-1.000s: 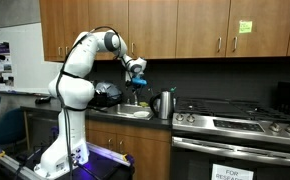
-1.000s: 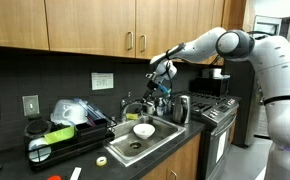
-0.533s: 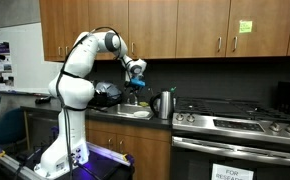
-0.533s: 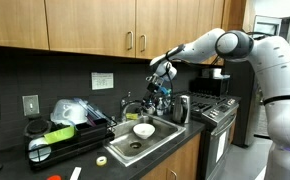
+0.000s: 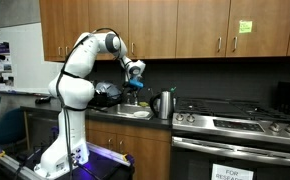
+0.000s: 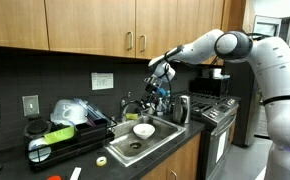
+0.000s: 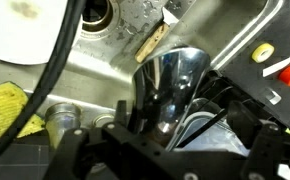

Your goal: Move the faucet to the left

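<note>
Tool (image 6: pixel 157 91): middle of the frame, over the sink | Faucet (image 7: pixel 173 85): shiny, between your tool's fingers in the wrist view | Grip: open, not squeezing.

Kitchen w/ wood upper cabinets (image 5: pixel 185 30), dark backsplash (image 6: pixel 45 85), steel stove (image 5: pixel 235 127)

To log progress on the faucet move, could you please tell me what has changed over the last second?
The gripper has crept slightly toward the dish rack in an exterior view. The wrist view shows the faucet between its jaws, but they are open, not clamping it. The kettle and the white bowl stayed put.
</note>
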Action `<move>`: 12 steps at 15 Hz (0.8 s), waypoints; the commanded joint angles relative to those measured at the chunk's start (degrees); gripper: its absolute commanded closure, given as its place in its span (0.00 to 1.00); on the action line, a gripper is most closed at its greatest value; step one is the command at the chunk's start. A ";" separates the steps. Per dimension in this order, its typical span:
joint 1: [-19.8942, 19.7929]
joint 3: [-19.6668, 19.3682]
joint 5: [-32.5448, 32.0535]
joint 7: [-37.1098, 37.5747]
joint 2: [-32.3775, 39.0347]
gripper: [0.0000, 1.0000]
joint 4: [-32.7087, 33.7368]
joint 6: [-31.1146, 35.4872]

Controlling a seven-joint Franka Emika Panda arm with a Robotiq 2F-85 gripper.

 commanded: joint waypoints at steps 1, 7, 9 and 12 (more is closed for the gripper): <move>-0.37 2.15 2.31 0.88 1.17 0.00 2.05 -1.58; 0.52 3.08 3.00 3.41 4.62 0.00 6.19 -2.04; 0.85 3.38 2.55 5.46 5.88 0.00 7.96 -2.37; 1.54 3.59 1.47 9.20 8.10 0.00 11.24 -3.39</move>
